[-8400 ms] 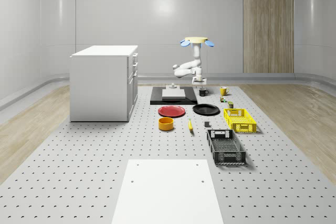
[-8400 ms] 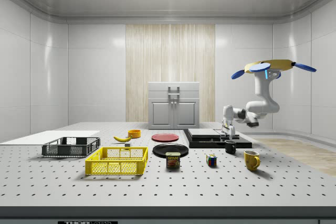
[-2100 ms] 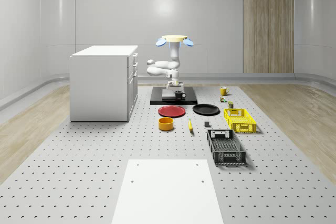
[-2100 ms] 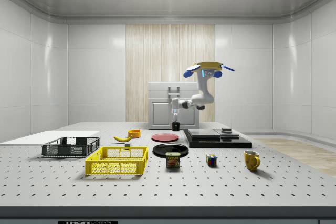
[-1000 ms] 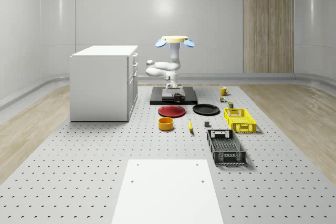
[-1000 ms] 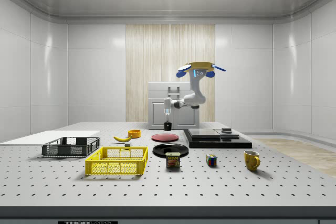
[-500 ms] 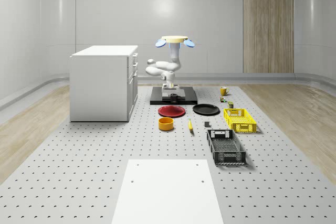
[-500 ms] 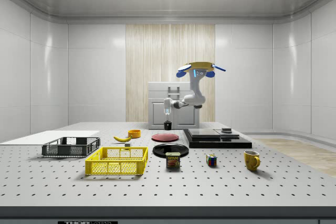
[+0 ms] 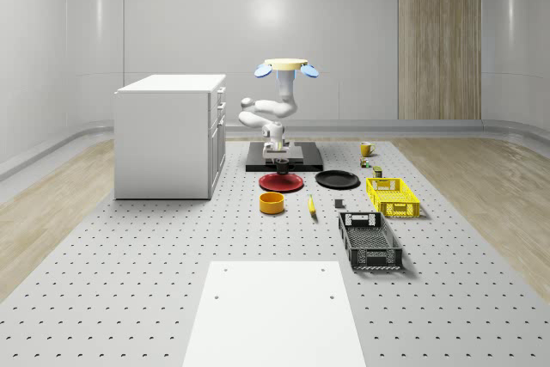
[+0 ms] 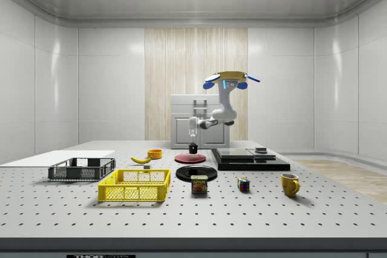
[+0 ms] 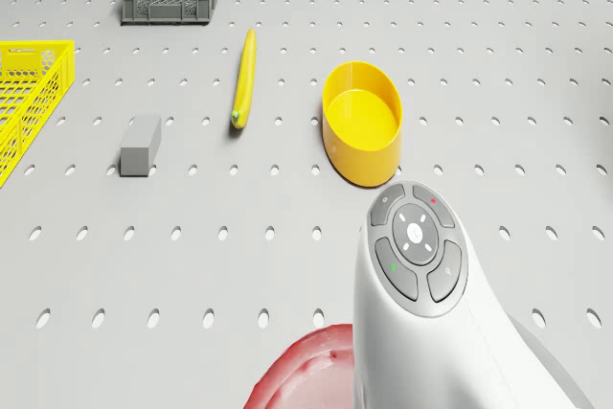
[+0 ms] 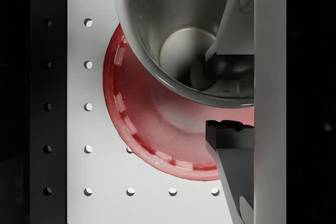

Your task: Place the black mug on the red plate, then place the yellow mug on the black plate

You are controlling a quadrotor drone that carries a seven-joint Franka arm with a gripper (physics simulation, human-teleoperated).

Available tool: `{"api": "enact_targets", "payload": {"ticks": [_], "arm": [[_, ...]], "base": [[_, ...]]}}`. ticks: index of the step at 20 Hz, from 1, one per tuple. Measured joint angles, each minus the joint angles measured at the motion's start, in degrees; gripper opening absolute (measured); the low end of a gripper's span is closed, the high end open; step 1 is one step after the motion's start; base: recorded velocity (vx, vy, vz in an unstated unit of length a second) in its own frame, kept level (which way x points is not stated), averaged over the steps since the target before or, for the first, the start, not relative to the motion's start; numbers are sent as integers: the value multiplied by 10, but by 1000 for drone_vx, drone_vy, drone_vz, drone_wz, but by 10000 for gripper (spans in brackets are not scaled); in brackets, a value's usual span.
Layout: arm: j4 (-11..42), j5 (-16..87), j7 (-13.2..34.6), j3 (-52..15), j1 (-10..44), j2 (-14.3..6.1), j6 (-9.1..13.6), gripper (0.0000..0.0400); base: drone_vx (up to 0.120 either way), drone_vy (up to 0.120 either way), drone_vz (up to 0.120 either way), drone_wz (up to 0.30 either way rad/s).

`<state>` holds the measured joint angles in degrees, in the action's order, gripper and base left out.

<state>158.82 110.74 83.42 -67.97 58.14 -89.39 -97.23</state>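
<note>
The drone [image 9: 290, 66] hovers behind the red plate [image 9: 281, 183], its arm folded down in front of it. My gripper [image 9: 280, 154] is shut on the rim of the black mug [image 9: 281, 165] and holds it upright just over the red plate [image 10: 190, 158]. The wrist view has one finger [image 12: 231, 24] inside the black mug [image 12: 173, 35] and the other outside, with the red plate [image 12: 136, 124] underneath. I cannot tell whether the mug touches the plate. The black plate [image 9: 337, 180] lies to the red plate's right in the whole-scene view. The yellow mug [image 9: 366, 149] stands further back on the right.
A white cabinet [image 9: 172, 135] stands at the whole-scene view's left, and a black platform [image 9: 296, 159] lies behind the plates. In front of the red plate are a yellow bowl [image 11: 362, 122], a banana [image 11: 244, 79] and a grey block [image 11: 141, 145]. A yellow crate [image 9: 392, 196] and a black crate [image 9: 369, 240] sit to the right.
The arm has swung the black mug toward the whole-scene view's left and lowered it over the red plate. The drone has moved left too, and the gripper now holds the mug.
</note>
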Motion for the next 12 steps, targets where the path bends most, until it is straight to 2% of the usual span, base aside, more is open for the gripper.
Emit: {"api": "enact_targets", "payload": {"ticks": [8, 10, 12], "arm": [[-28, 54, -1, 59, 15, 7, -26, 110], [-34, 65, -2, 70, 18, 9, -30, 209], [-36, 68, -2, 73, 19, 11, -31, 284]], "base": [[0, 0, 0, 0], [0, 0, 0, 0], [0, 0, 0, 0]]}}
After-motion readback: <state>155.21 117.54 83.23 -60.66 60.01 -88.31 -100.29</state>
